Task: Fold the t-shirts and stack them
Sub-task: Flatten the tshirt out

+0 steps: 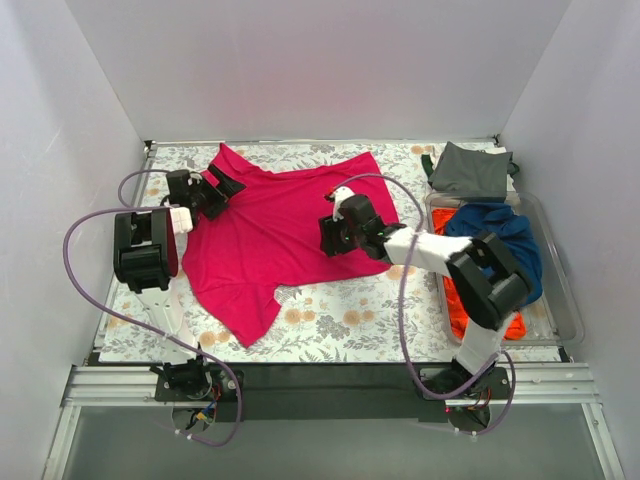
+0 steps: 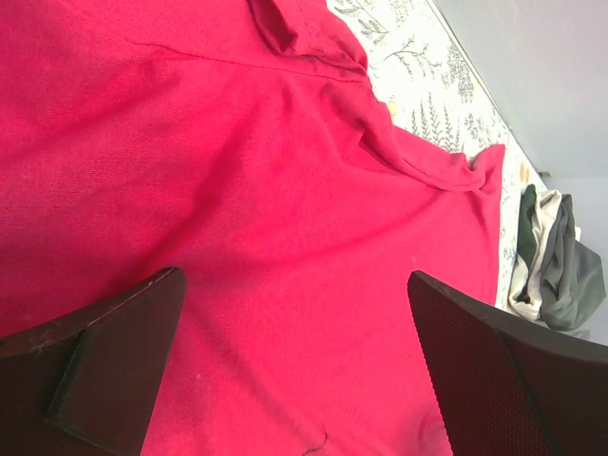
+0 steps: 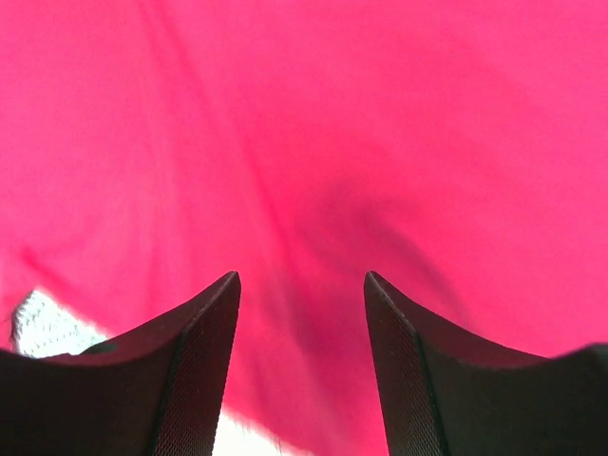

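Magenta-pink shirt (image 1: 270,240) lies spread, rumpled in places, on the floral tablecloth (image 1: 350,322), taking up the left and middle of my overhead view, with one sleeve pointing toward the near edge. My left hand (image 1: 222,186) is over the shirt's far left part, released, its fingers (image 2: 114,351) spread wide above the cloth with nothing between them. My right hand (image 1: 328,237) is low over the shirt's right half, partly released. Its fingers (image 3: 195,370) stand apart, and a dark crease in the fabric runs up from the gap between them. I cannot tell whether the tips touch the cloth. The dark grey-green shirt (image 1: 470,172) sits bunched at the far right corner. Just nearer, a clear tray (image 1: 566,300) holds the navy shirt (image 1: 515,235) heaped over the orange one (image 1: 455,297).
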Motion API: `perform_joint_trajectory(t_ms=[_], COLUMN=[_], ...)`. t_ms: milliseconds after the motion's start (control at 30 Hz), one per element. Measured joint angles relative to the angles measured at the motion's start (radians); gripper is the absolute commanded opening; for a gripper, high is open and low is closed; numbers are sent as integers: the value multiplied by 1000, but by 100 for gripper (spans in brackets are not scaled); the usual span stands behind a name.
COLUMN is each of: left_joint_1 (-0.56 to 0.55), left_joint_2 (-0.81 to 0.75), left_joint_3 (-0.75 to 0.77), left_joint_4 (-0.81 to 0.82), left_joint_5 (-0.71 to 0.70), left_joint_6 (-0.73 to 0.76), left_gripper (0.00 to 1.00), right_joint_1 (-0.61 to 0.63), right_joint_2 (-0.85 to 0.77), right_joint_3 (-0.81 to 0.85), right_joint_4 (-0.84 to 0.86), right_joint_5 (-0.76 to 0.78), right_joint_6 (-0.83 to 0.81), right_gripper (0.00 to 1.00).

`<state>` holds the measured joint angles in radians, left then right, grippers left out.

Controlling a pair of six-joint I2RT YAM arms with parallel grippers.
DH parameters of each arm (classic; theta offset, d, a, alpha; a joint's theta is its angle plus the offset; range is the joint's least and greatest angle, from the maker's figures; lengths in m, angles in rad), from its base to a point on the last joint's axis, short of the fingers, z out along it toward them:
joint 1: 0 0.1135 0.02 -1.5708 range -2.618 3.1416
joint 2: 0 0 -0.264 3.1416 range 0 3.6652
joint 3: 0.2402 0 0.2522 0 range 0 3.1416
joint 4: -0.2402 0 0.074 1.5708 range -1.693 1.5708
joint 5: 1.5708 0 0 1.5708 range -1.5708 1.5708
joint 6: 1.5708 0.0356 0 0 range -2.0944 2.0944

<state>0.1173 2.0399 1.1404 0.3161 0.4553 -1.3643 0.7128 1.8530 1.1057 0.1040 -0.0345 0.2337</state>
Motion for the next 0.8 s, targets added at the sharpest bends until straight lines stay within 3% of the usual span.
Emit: perform_joint_trajectory(t_ms=[167,333,600,800], left_joint_1=[1,-40,-240,-255], left_joint_2=[-7,-72,-248,-320], left_joint_3=[-8,-56,-129,-200], left_joint_4=[6,1,9,1], left_joint_5=[5,-10,-24,-34], left_joint_6=[12,46,90,104], left_gripper=[97,97,97,97], right_joint_1=[-3,-43,-200,-248], right_joint_2=[-331,-594,-589,-516], right_joint_3=[-192,-332,-457,-460], right_joint_4=[-6,1,-72,-79], right_joint_5=[146,293,342,324], right_joint_6=[-3,6,34,49], right_gripper=[55,54,41,38])
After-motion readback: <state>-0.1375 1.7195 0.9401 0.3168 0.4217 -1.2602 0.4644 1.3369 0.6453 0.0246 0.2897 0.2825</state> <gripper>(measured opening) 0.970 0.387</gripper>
